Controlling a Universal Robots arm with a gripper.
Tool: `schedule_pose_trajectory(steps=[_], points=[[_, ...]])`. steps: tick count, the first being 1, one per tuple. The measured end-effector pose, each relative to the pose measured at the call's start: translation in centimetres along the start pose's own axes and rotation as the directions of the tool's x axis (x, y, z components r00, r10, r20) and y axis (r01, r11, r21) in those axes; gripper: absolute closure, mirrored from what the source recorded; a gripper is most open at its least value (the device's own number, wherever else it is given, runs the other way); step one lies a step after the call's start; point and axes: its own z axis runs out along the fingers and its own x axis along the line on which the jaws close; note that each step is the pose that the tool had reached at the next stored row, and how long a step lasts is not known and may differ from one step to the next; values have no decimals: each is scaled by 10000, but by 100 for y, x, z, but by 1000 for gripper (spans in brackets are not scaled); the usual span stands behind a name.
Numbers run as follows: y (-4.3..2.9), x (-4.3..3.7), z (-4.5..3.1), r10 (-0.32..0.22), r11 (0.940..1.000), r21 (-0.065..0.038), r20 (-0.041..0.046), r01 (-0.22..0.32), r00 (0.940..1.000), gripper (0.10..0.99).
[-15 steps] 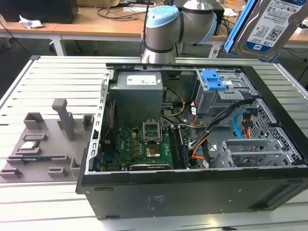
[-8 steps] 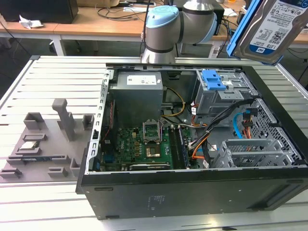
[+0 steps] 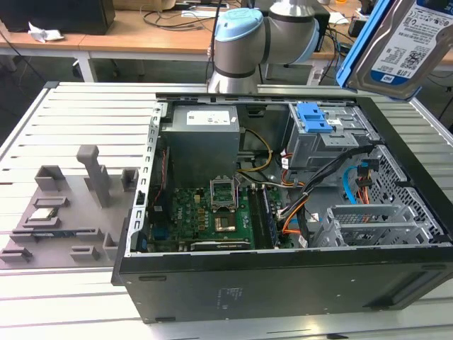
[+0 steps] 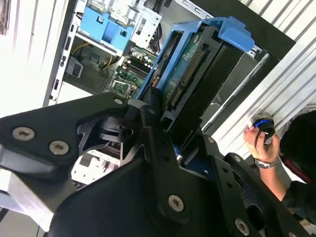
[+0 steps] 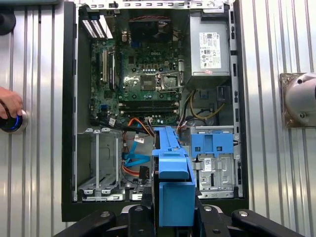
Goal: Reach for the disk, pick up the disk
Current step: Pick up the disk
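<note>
Gripper (image 4: pixel 170 143) clamped shut on the disk (image 3: pixel 400 44), held well above open computer case (image 3: pixel 417 276). Barcoded white-and-blue label facing outward, print illegible.

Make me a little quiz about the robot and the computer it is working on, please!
1. True or false: the disk is lying inside the computer case.
2. What colour is the bracket round the disk in the first wrist view? A red, B blue, C green.
3. Fill in: in the second wrist view the gripper is shut on the ____.

Key:
1. False. The disk is held up in the air, above the case.
2. B.
3. Disk.
</note>
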Motion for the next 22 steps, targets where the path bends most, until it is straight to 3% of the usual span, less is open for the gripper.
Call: schedule_pose_trajectory(steps=[22], points=[[-21,326,0,0,10000,0,0,0,10000,722]])
